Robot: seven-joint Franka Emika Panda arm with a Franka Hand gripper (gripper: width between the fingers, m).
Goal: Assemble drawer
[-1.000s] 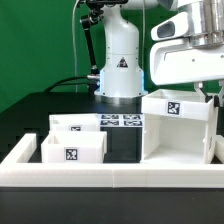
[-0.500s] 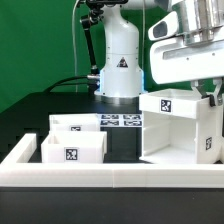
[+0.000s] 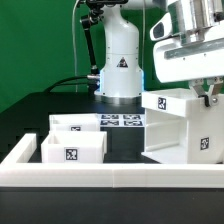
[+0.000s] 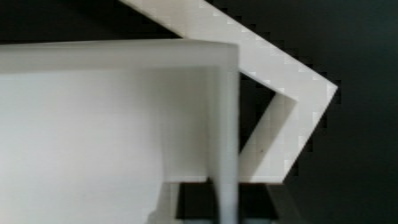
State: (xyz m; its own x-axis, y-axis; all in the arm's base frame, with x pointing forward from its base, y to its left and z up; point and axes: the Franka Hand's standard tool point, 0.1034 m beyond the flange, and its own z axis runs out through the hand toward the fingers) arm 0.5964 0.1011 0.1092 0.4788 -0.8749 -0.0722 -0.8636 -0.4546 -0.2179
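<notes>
The drawer's tall hollow white shell (image 3: 175, 130) stands at the exterior view's right, slightly turned, its open side facing the camera. My gripper (image 3: 208, 95) comes down on its upper right edge and is shut on that wall. In the wrist view the thin wall (image 4: 228, 120) runs between my two dark fingers (image 4: 199, 205), and the gripper (image 4: 228, 205) grips it. Two shallow white trays sit at the left, one in front (image 3: 72, 150) and one behind (image 3: 75, 125), each with a tag.
The long low white border rail (image 3: 110, 175) runs along the front and up the left side. The marker board (image 3: 122, 121) lies flat behind the trays. The arm's white base (image 3: 118, 60) stands at the back centre, before a green backdrop.
The shell has turned with my gripper on its wall. The trays have not moved.
</notes>
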